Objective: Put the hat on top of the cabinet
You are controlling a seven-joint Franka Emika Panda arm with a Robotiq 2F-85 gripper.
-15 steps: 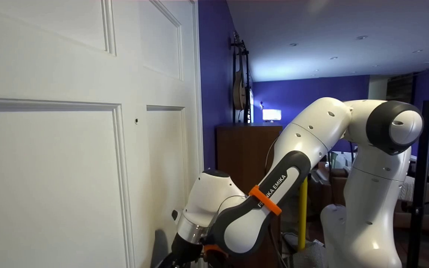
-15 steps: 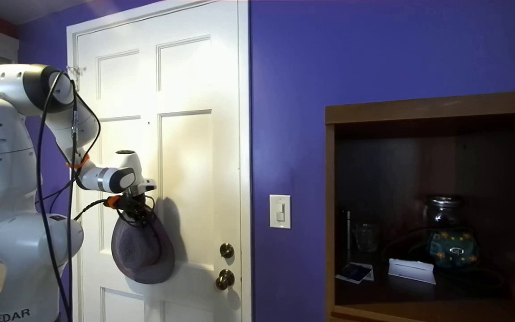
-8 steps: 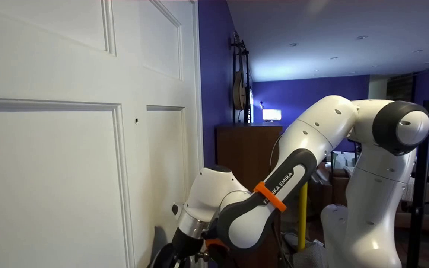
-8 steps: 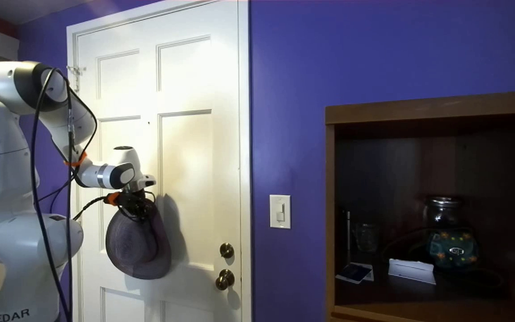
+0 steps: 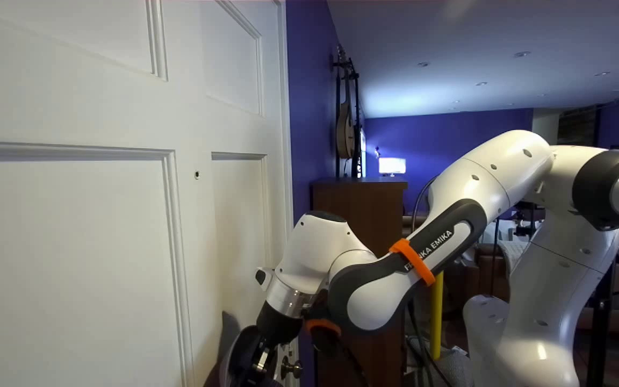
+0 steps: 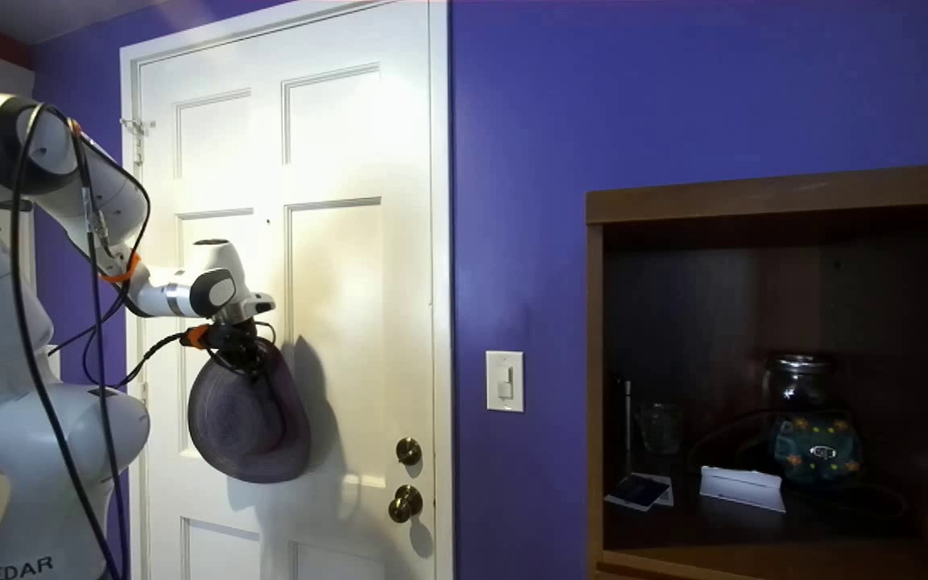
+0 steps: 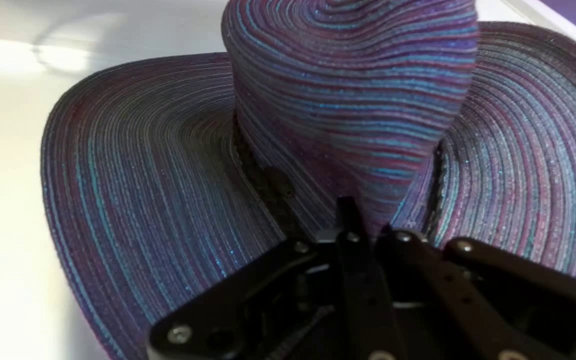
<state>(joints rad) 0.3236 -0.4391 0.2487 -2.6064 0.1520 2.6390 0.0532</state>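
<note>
your end effector [image 7: 368, 227] grasps the hat [image 6: 242, 427], two fingers [image 7: 351, 225] clamped together on its striped fabric by the base of the crown [image 7: 348, 100] in the wrist view. in an exterior view you have the hat hanging tilted in front of the white door [image 6: 335, 294]; you cannot tell whether the brim [image 7: 133, 165] touches it. the brown cabinet [image 6: 778, 196] stands well apart from the hat, past a stretch of purple wall [image 6: 528, 201] with a light switch [image 6: 504, 381], and inside, below its top, you see a jar [image 6: 800, 380], a flowered bag [image 6: 814, 451], a glass [image 6: 661, 427] and a white card [image 6: 742, 487]. in an exterior view your bent arm [image 5: 438, 244] slopes down beside the door, a guitar [image 5: 345, 131] hangs on the wall and a lit lamp [image 5: 392, 165] shines beyond.
</note>
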